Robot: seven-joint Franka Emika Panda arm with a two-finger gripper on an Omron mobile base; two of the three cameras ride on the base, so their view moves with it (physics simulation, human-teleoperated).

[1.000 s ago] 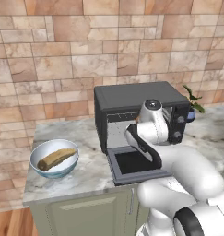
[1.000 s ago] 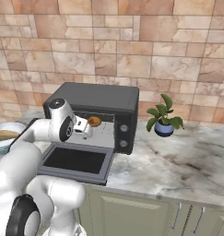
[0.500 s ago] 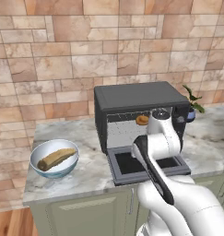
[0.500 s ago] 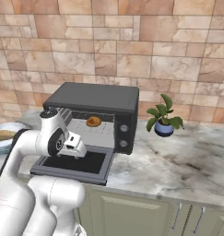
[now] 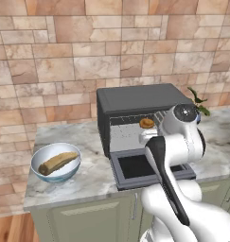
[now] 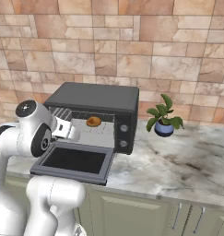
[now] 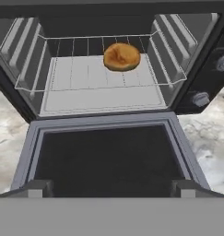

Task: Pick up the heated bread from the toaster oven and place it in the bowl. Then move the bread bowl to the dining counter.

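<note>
Bread [image 7: 121,56] looked light, soft, crushable; I'd pinch its rounded sides gently; gripper [image 7: 109,188] spread wide, empty.

oven [image 5: 135,97]: showing a dark grey shell, with a pale grey floor lying under its wire rack [image 7: 102,85]
door [image 6: 74,160]: showing a grey frame around a black window, below the oven
bun [image 7: 121,56]: glowing golden-orange inside the oven
bowl [image 5: 39,174]: shining pale blue-white, left of the oven
loaf [image 5: 57,162]: lying tan in the bowl
counter [image 6: 178,161]: running grey-white marbled under the oven
wall [image 5: 55,52]: showing tan and reddish stone blocks behind the oven
plant [image 6: 163,116]: showing green leaves in a blue pot, right of the oven
cabinets [image 6: 145,213]: showing sage green below the oven
</note>
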